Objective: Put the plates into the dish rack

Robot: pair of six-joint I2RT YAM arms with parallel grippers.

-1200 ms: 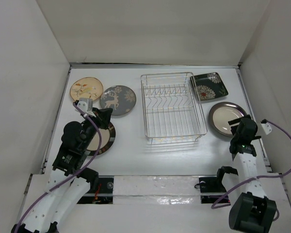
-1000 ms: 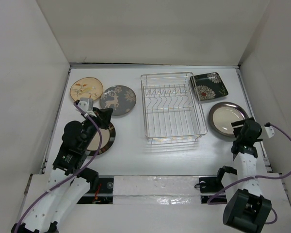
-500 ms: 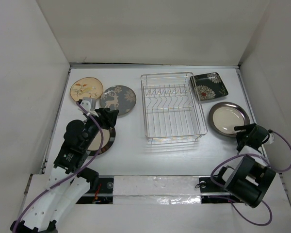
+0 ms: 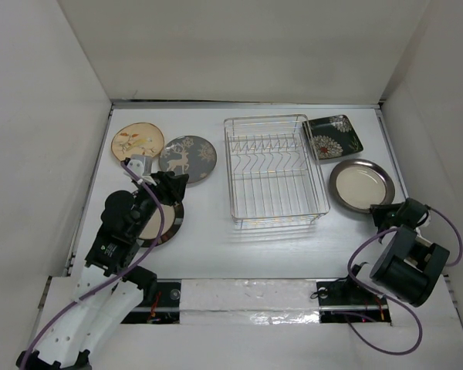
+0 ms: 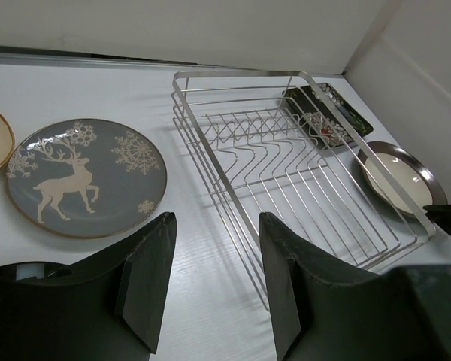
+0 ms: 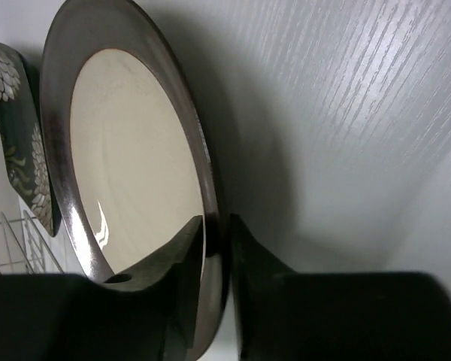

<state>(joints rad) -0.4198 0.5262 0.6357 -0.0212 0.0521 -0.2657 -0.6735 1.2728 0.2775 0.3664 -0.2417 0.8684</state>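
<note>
The chrome wire dish rack [image 4: 274, 171] stands mid-table with nothing in it and also fills the left wrist view [image 5: 301, 173]. A tan floral plate [image 4: 137, 142] and a grey deer plate [image 4: 187, 158] lie at the back left. My left gripper [image 4: 172, 185] hovers open over a cream-centred, dark-rimmed plate [image 4: 160, 223], with nothing between its fingers [image 5: 146, 278]. My right gripper [image 6: 216, 222] is shut on the near rim of the other cream-centred plate [image 4: 361, 185], one finger above and one below. The black square flowered plate [image 4: 332, 136] lies behind it.
White walls close in the table on the left, back and right. The right arm [image 4: 409, 262] is folded low near the right wall. The deer plate [image 5: 86, 177] lies just left of the rack, with bare table between them.
My right gripper has dropped low and shut on the cream plate's rim, and that plate has shifted slightly left. My left gripper has opened and edged right.
</note>
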